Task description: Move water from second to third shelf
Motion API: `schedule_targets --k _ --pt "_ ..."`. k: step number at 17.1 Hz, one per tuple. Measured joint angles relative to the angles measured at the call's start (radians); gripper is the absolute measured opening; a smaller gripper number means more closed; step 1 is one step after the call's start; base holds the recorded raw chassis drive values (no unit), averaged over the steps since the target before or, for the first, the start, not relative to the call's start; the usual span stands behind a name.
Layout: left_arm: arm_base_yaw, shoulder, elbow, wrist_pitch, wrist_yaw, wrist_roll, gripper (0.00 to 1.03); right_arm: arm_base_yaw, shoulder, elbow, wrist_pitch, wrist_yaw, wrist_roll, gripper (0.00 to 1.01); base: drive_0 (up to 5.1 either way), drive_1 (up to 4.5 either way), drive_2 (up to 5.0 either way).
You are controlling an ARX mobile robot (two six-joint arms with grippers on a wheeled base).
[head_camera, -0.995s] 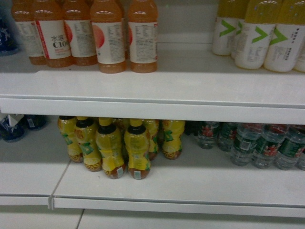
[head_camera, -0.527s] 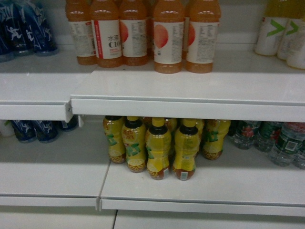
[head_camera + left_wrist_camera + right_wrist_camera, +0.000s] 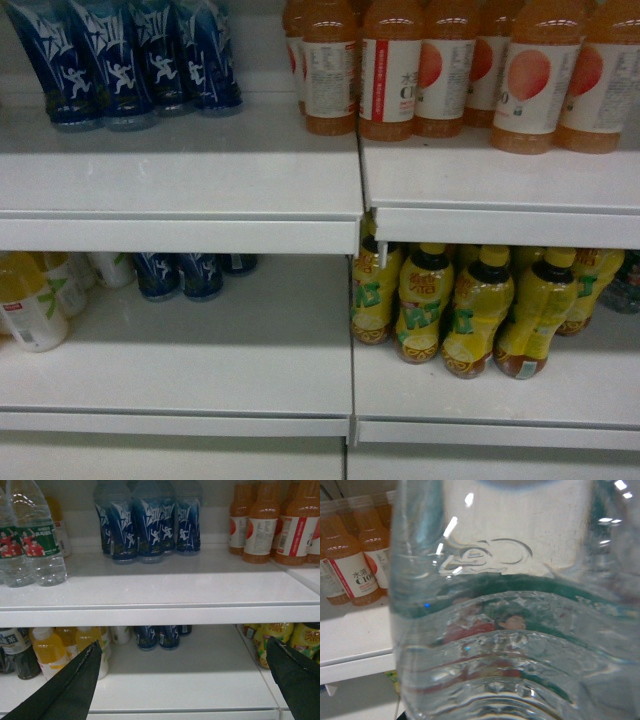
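Obs.: the water [image 3: 520,630] fills nearly the whole right wrist view, pressed up close to the lens. It is clear and ribbed, with a dark green band across the middle. Reddish shapes show through it; we cannot tell whether they belong to its own label or to something behind.

We see none of the right gripper's fingers, so we cannot tell its grip. Our judgement: a bottle this close to the wrist is being carried rather than standing on a shelf. At 9 o'clock behind it stand orange drink bottles [image 3: 355,565] on a white shelf [image 3: 355,630].

The left gripper [image 3: 185,680] is spread wide and empty, one finger [image 3: 75,685] at 7 o'clock and the other at 4 o'clock. We judge it is kept clear as a spare.

Left wrist view: blue bottles [image 3: 150,525] at 12 o'clock, red-figure water bottles [image 3: 30,540] at 10 o'clock.

Head view: yellow tea bottles [image 3: 470,310] at 4 o'clock; no arm is visible.
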Motion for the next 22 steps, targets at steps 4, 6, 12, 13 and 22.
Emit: schedule_targets --k 4,6,12,13,22 --pt "0.000 0.000 0.000 0.000 0.000 0.000 0.98 0.000 -0.001 0.000 -0.002 0.003 0.000 0.43 -4.8 2.52 2.5" --pt "0.000 0.000 0.000 -0.002 0.000 0.000 0.98 0.000 0.001 0.000 -0.003 0.002 0.000 0.43 -4.9 2.30 2.3" --pt "0.000 0.000 0.000 0.002 0.000 0.000 0.98 0.000 -0.002 0.000 -0.002 0.003 0.000 0.43 -4.9 2.41 2.4" --pt "0.000 0.000 0.000 -0.002 0.000 0.000 0.98 0.000 -0.001 0.000 -0.002 0.002 0.000 0.43 -4.9 2.35 2.3" --pt "0.000 0.000 0.000 -0.001 0.000 0.000 0.98 0.000 -0.002 0.000 -0.001 0.001 0.000 0.43 -5.0 2.40 2.4"
